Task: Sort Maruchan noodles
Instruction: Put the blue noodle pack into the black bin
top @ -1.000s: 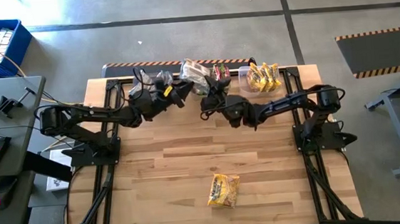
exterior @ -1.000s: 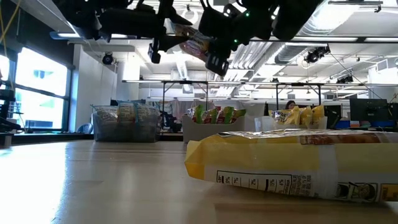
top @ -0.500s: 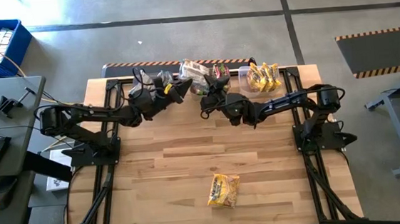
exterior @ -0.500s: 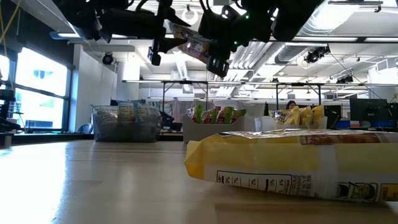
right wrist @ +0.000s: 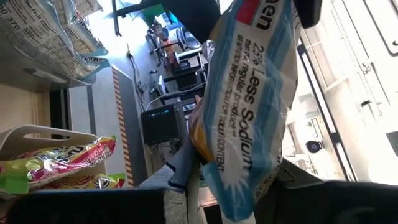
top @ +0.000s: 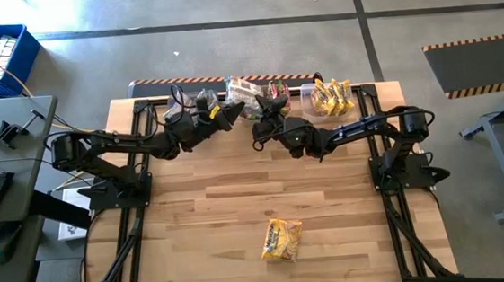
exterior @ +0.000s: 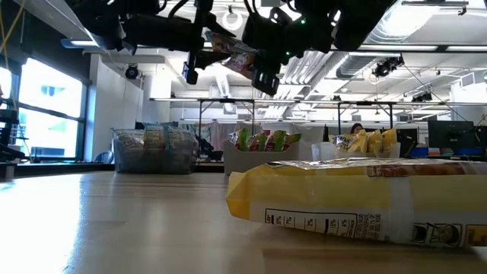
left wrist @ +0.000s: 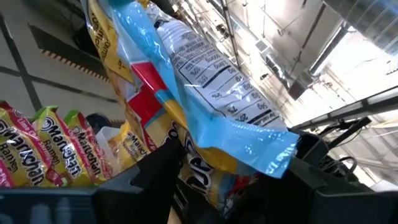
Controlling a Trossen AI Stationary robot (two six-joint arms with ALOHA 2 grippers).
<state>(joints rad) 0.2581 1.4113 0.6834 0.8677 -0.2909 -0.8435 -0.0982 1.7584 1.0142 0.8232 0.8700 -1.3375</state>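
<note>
A blue, yellow and red Maruchan packet (exterior: 232, 52) hangs high over the table's far middle, between my two grippers. My right gripper (top: 265, 117) is shut on it. My left gripper (top: 222, 114) stands open, its fingers (left wrist: 158, 177) on either side of the packet's other end (left wrist: 205, 174); I cannot tell whether they touch it. A second packet, yellow (top: 281, 239), lies flat on the wood near the front. More packets stand in the bins along the far edge. My right gripper pinches one short end of the packet (right wrist: 231, 186) between its two fingers (right wrist: 298, 193), coming about level from the table's right. The packet is lifted clear of the table and reaches away from the fingers toward my left gripper, its printed front facing my right wrist.
Three bins stand in a row at the far edge: one with grey packets (exterior: 125, 156), one with green and pink packets (exterior: 236, 164), one with yellow packets (top: 307, 92). Bare wood lies between the arms and the yellow packet.
My left gripper has rolled a little about its own pointing line at the packet's end. Both arms have otherwise kept still, and the packet stays in the air.
</note>
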